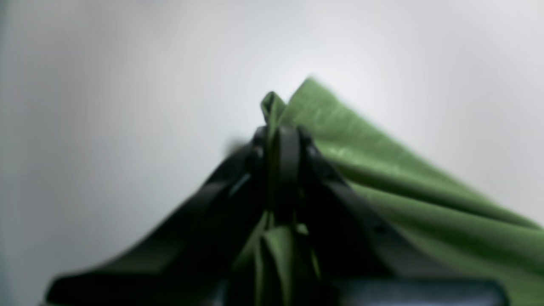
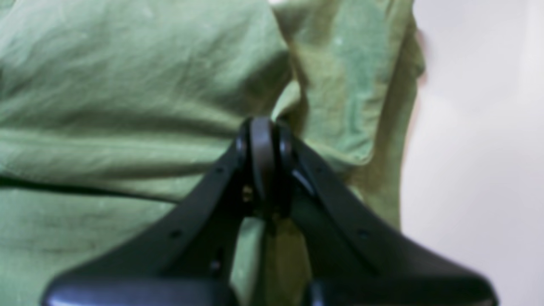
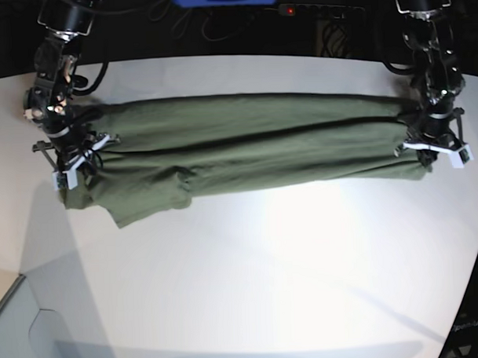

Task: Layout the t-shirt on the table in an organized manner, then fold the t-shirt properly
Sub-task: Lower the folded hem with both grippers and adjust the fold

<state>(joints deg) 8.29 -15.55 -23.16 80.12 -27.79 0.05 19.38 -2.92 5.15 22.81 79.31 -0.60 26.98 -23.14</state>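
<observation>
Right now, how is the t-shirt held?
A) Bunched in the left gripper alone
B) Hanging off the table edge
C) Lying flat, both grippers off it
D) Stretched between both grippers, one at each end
D: the left gripper and right gripper each pinch one end of the t-shirt, which spans between them over the table.

T-shirt [image 3: 253, 147]: plain olive green, no print or pattern; reads brighter green in my wrist views. Table [image 3: 265, 264]: smooth white, greyish shadow toward near edge. My left gripper [image 1: 282, 131] and right gripper [image 2: 263, 127]: black fingers, matte; white brackets behind them in base view.
</observation>
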